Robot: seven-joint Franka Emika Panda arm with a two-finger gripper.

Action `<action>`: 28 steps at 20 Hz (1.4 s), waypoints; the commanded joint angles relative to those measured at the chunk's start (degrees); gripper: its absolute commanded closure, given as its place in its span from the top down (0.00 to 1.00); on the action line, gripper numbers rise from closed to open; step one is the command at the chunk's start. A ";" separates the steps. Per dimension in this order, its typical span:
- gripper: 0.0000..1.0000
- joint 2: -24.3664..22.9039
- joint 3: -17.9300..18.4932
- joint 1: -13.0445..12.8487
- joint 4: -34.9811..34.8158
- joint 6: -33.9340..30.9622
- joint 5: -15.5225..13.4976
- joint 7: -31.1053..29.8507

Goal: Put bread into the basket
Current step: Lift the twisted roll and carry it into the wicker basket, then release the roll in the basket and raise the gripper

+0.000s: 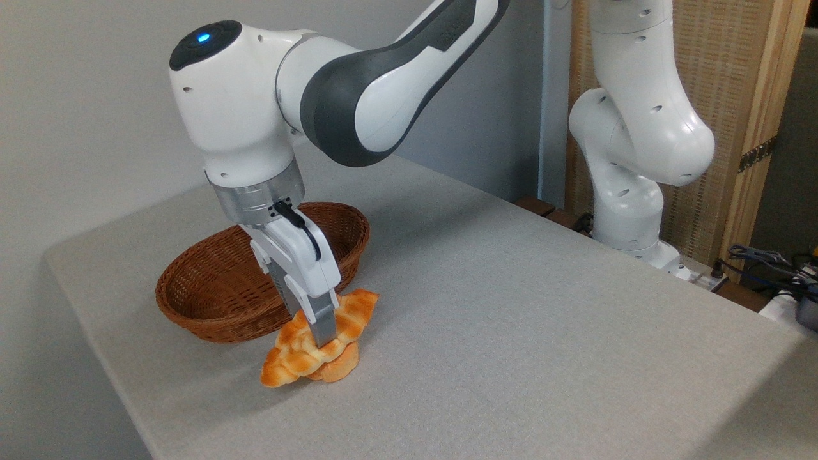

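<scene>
The bread (pixel 289 359), a long golden-orange ridged roll, lies slanted just in front of the wicker basket (pixel 192 317) near the table's front left. My gripper (pixel 321 340) comes down from above and is closing across the roll's middle; the near finger (pixel 323 326) covers its centre. The roll's lower left tip sits close to the cloth, and I cannot tell whether it touches. The basket holds nothing that I can see; part of its inside is hidden behind the gripper.
A small rounder orange bun (pixel 340 366) sits under the roll's middle, touching it. The table's front-left edge (pixel 121 396) runs close by the roll. A second white robot arm (pixel 632 160) stands at the back right, with cables (pixel 767 262) beside it.
</scene>
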 commanded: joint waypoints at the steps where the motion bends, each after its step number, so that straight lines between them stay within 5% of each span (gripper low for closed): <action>1: 0.36 -0.55 0.23 -0.04 0.31 -1.20 0.38 0.84; 15: 0.37 -4.42 -0.21 0.05 2.15 -2.87 -0.41 0.75; 22: 0.42 -4.33 -6.27 -0.13 4.00 -2.78 -7.00 0.05; 24: 0.63 -4.25 -8.37 -0.22 4.00 -2.78 -7.01 -0.04; 26: 0.97 -3.72 -10.31 -0.22 4.00 -2.78 -6.57 -1.44; 28: 1.00 -3.46 -11.72 -0.22 3.91 -2.52 -6.30 -3.46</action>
